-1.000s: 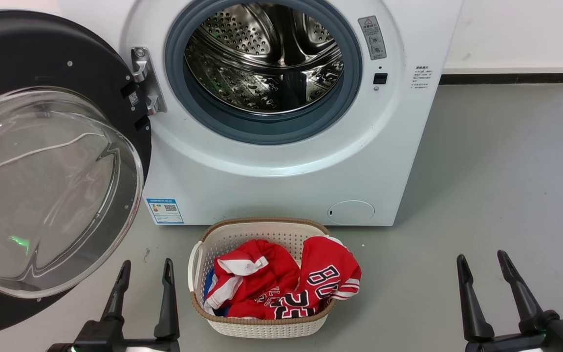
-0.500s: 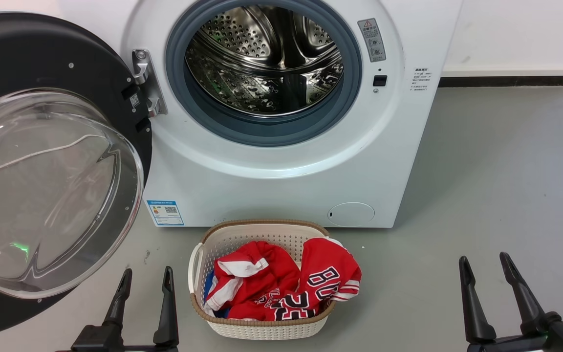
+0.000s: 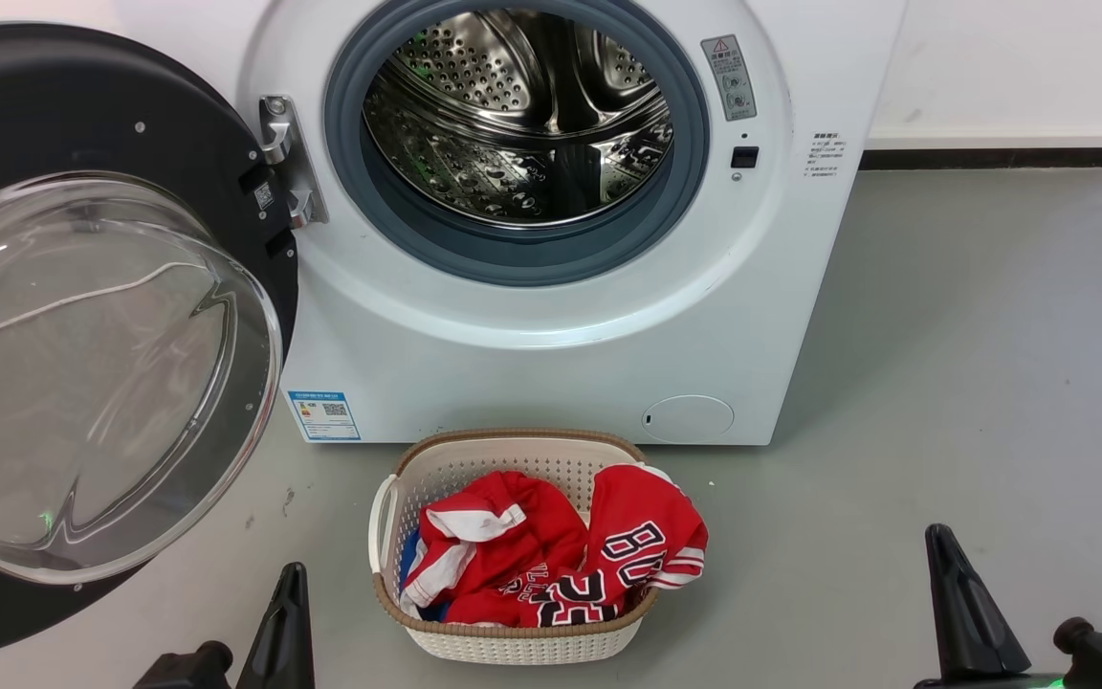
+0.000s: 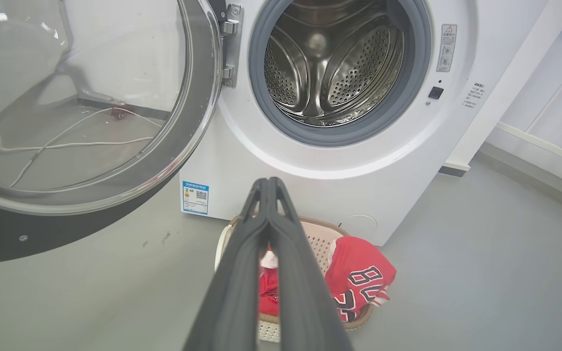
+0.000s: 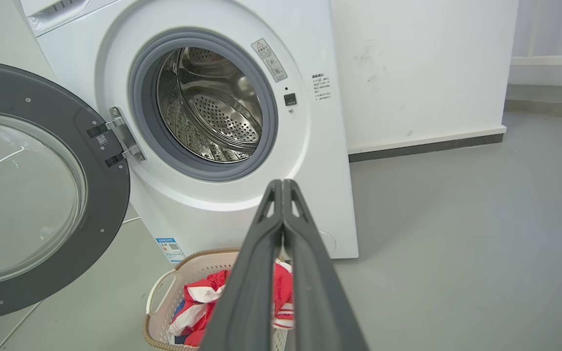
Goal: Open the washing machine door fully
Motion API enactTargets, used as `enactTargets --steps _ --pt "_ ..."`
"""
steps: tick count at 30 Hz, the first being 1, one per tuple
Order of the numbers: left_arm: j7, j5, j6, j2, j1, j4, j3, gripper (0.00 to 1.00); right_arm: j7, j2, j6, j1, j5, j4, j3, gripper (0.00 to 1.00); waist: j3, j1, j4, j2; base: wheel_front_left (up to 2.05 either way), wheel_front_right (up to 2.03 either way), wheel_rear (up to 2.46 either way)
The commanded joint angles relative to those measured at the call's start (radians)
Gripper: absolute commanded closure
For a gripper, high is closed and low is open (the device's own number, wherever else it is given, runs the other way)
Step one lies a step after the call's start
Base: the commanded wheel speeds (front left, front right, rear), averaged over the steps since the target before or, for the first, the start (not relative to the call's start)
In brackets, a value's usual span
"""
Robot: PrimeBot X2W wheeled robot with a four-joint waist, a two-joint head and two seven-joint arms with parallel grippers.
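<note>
The washing machine door point(image 3: 82, 115) hangs wide open at the left side of the washing machine point(image 3: 532, 354), and the shiny drum point(image 3: 522, 115) shows inside. A white basket point(image 3: 513, 643) of red shirts point(image 3: 551, 545) sits on the grey floor point(image 3: 943, 383) right in front of the washing machine. The left gripper point(image 4: 267, 184) and the right gripper point(image 5: 282, 184) each have their fingers pressed together and hold nothing.

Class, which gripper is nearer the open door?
Left. The left gripper sits just right of the door's lower edge; the right gripper is far across, past the basket.
</note>
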Motion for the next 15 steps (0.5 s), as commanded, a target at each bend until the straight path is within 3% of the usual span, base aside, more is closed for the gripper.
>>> enactTargets --steps 1,15 --pt "0.009 -0.048 -0.006 0.003 -0.029 -0.009 0.007 1.0 0.008 -0.008 0.0 -0.03 0.053 -0.005 0.0 1.0 0.0 0.0 0.0 0.0 0.0 0.0 0.0" --pt "0.069 -0.302 -0.024 0.007 -0.078 0.024 0.024 1.0 0.057 -0.022 0.0 -0.085 0.323 0.046 -0.002 1.0 0.004 0.0 -0.001 0.0 0.0 0.0 0.0"
